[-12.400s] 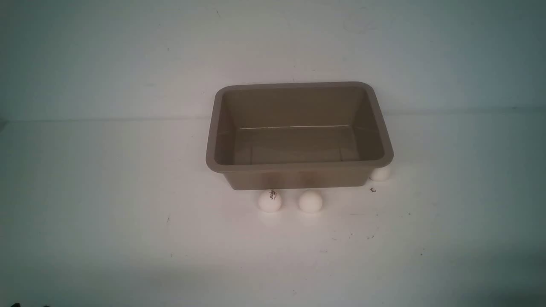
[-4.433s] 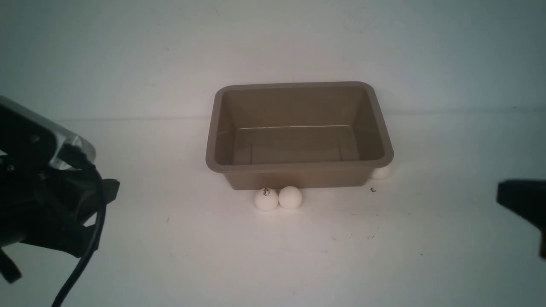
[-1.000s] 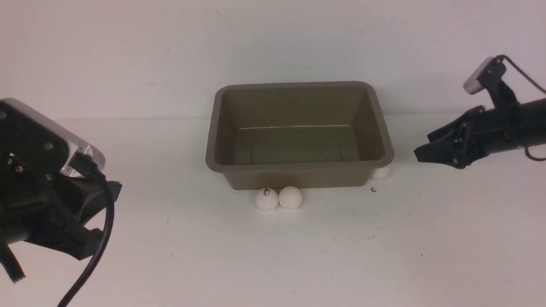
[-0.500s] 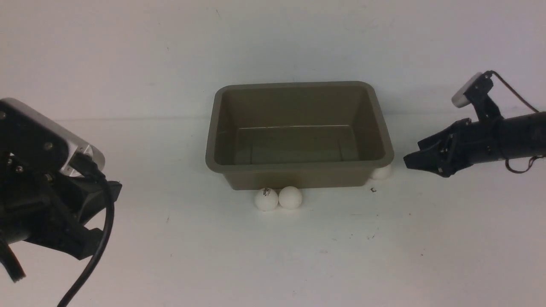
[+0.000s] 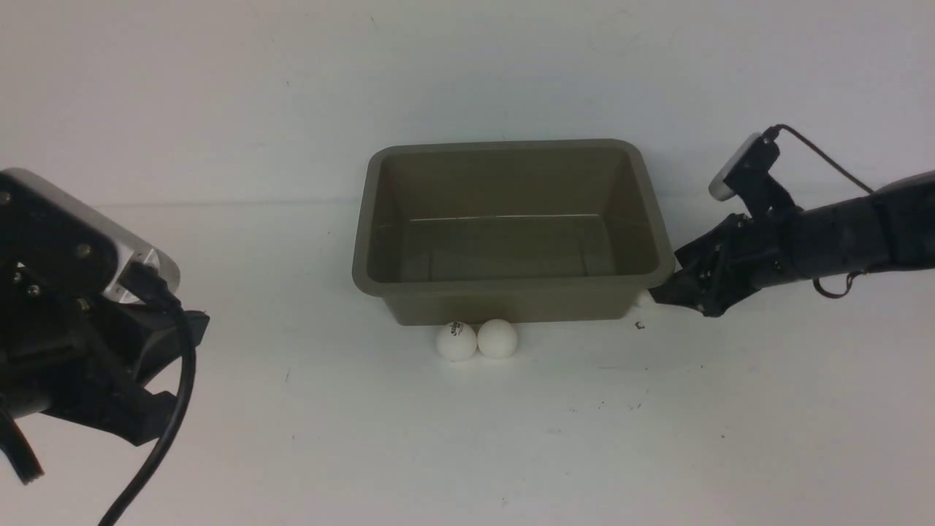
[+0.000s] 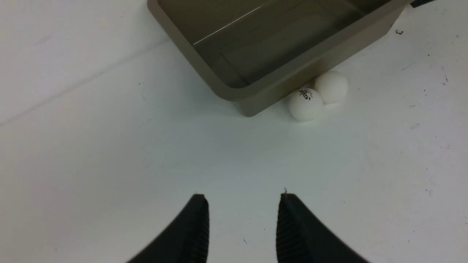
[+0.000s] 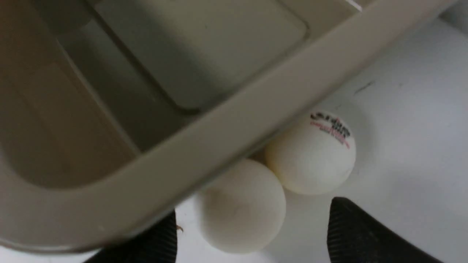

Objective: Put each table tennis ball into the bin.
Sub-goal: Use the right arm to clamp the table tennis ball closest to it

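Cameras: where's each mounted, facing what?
Front: between the arms, facing forward at bin; left arm and right arm show.
Left wrist: on left arm, facing bin and front balls; open left gripper shows.
Right wrist: on right arm, close on bin corner and two other balls; open right gripper shows.
Shared: front and left wrist see the front balls.

- Bin: taupe rectangular tub, upright on the worktop, one flared corner close against the right jaws.
- Corner plain ball: white, between the spread right jaws, partly under the rim.
- Corner printed ball: touches it, just beyond those jaws.
- Front printed ball and front plain ball: touching each other, just beside the bin's near wall, well ahead of the left jaws.
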Motion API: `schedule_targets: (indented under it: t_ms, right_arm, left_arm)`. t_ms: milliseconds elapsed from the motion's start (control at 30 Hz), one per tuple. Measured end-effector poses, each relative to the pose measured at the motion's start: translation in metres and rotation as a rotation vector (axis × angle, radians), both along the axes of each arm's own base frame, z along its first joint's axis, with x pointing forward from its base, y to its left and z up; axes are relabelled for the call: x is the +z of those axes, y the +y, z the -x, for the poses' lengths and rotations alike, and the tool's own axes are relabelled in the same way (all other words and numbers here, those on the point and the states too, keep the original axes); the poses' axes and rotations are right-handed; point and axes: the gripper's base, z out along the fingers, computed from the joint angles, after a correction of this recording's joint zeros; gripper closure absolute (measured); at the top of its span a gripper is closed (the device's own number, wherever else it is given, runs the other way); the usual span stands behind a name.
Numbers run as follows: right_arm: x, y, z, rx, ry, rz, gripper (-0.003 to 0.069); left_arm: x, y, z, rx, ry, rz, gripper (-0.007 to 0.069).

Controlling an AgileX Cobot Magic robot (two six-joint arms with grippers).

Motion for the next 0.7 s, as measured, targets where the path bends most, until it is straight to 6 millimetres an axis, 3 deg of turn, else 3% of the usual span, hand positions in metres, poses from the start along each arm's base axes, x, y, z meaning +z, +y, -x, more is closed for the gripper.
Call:
schedule_targets:
  t_ms: [300, 700]
  right_arm:
    - [-0.018, 0.001, -0.002, 0.000, 0.009, 0.017, 0.0158]
    - [-0.014, 0.002, -0.005, -0.025, -0.021, -0.016, 0.0158]
  left_arm:
    - [0.000, 0.000, 0.000, -0.001, 0.000, -0.001, 0.0384]
    - [0.000, 0.000, 0.000, -0.001, 0.000, -0.001, 0.0384]
